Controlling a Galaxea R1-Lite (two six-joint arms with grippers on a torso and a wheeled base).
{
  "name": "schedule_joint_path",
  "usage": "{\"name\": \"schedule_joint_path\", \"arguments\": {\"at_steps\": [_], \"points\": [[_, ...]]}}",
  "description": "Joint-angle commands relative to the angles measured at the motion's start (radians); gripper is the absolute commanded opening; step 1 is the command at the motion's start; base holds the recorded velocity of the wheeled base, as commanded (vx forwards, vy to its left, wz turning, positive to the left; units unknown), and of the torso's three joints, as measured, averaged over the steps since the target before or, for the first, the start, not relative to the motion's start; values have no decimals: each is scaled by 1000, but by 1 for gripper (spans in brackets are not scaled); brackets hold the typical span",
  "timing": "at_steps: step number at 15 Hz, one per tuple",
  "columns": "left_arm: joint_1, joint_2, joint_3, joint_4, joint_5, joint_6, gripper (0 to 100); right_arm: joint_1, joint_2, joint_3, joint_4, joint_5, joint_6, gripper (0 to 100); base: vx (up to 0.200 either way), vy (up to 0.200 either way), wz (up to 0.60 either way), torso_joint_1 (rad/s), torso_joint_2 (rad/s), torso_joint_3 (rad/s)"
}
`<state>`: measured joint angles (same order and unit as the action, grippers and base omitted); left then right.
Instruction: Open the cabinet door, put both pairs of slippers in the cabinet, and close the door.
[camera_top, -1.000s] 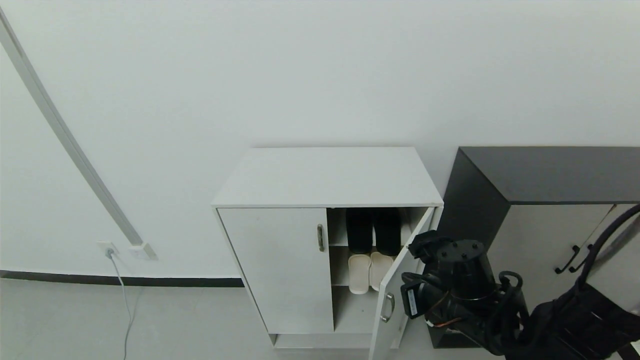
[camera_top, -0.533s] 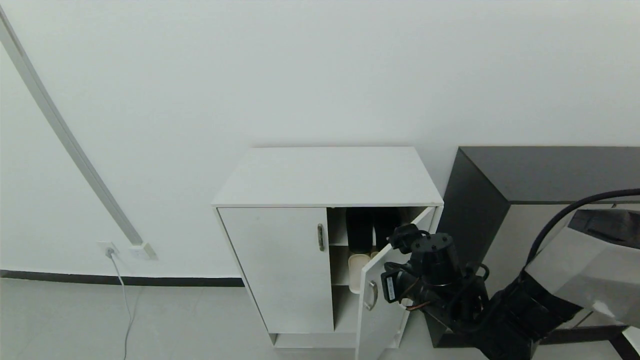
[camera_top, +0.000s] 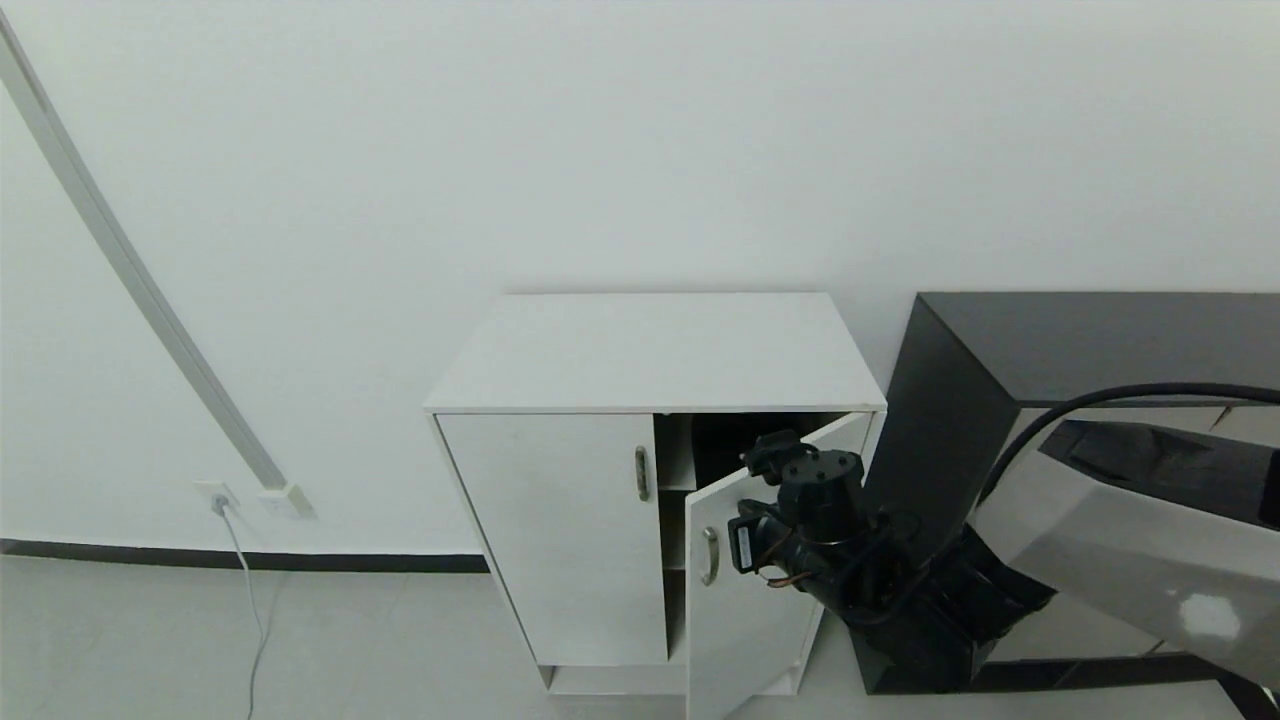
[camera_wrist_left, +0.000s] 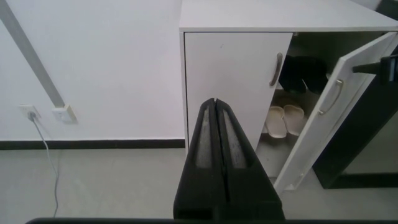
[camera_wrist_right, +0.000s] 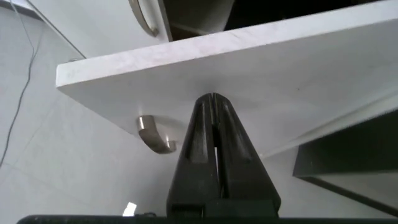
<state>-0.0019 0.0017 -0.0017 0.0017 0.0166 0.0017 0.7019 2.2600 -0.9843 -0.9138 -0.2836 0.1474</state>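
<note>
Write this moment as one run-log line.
stage: door close pending; right door: ajar; right end effector: shut, at door face; left end effector: shut, clear of cabinet; black slippers, beige slippers: inside

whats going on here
The right pincer, shut, rests against the outer face of the right door of the cabinet, and the door stands part open. Both pairs are already inside: black slippers above, white slippers below. The left pincer, also shut and holding nothing, hangs back from the cabinet. Closing the door looks like the step left.
</note>
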Motion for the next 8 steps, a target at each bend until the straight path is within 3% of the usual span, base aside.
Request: {"name": "schedule_joint_path", "arguments": {"at_steps": [1,8], "points": [[0,0,0,0,0,0,0,-15,59,-63,0,0,-2,0,0,0,0,0,0,0],[0,1,0,0,0,0,0,-53,142,-194,1,0,-6,0,0,0,0,0,0,0]]}}
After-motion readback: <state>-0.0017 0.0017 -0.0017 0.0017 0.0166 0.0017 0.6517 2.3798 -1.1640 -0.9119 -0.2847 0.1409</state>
